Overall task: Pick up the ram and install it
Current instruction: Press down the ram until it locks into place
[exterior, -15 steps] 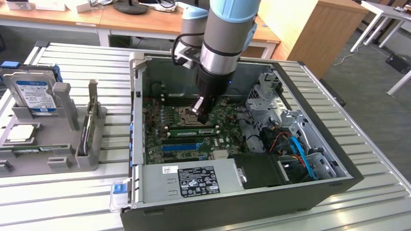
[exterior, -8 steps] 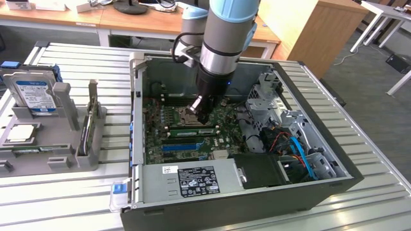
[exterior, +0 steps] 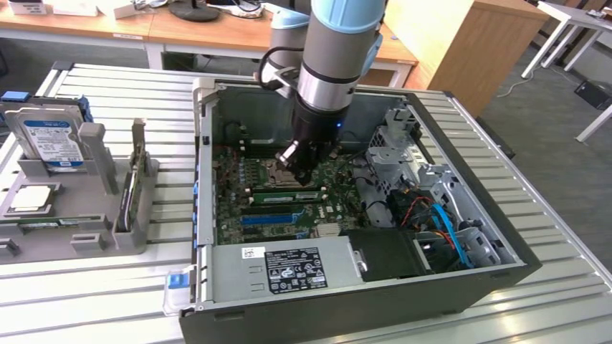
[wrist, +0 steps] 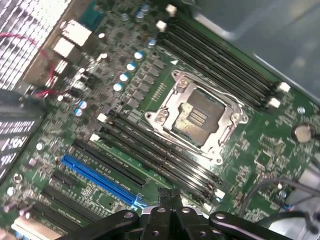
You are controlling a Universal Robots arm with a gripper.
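Note:
The ram [exterior: 277, 193], a narrow green stick, lies along a memory slot of the motherboard [exterior: 287, 218] inside the open computer case, just in front of the processor socket [exterior: 271, 170]. My gripper [exterior: 304, 178] stands upright directly over it, shut, with its tips at the stick's end nearer the exterior view's right. I cannot tell whether they touch it. In the wrist view the shut gripper [wrist: 167, 196] hovers over the bank of dark memory slots [wrist: 150, 150] beside the empty socket [wrist: 197, 115].
A grey holder [exterior: 86, 236] at the exterior view's left carries a blue-labelled hard drive [exterior: 48, 140] and a square silver processor chip [exterior: 31, 197]. The power supply [exterior: 287, 265], drive cage [exterior: 402, 143] and cables [exterior: 440, 222] crowd the case. A blue expansion slot [wrist: 100, 180] runs beside the memory slots.

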